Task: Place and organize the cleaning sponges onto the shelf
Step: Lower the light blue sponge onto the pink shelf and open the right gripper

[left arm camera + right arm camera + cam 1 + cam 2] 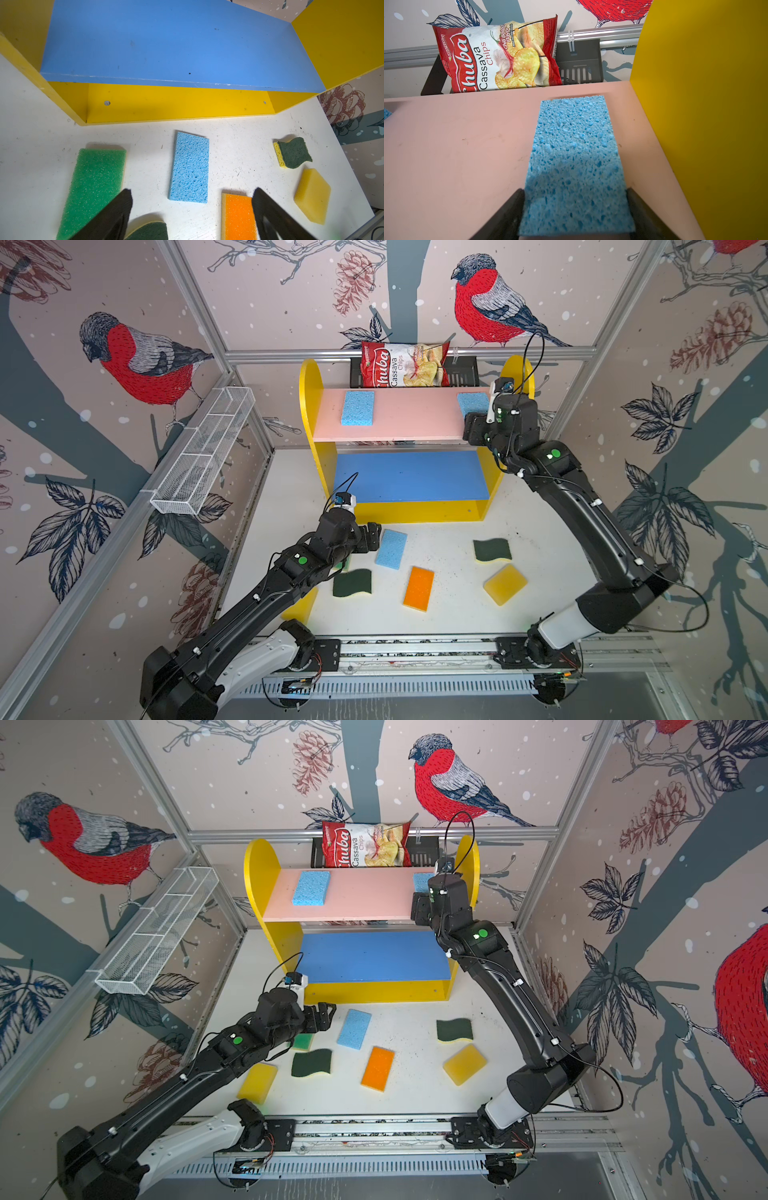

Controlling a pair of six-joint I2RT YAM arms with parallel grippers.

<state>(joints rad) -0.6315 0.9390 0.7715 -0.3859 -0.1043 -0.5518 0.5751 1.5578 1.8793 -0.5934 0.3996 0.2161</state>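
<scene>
Your right arm (582, 510) reaches up to the shelf (309, 381), right jaws flanking a blue sponge (575, 162) flat on the pink board (415, 418) near the yellow side (695, 104); gripping or touching, you cannot tell. Your left arm (266, 593) stretches low, left jaws apart over the surface (457, 614) beside a loose blue sponge (391, 548). The bag (500, 56) reads "Chuba Cassava Chips". Open room spans the pink board's middle.
</scene>
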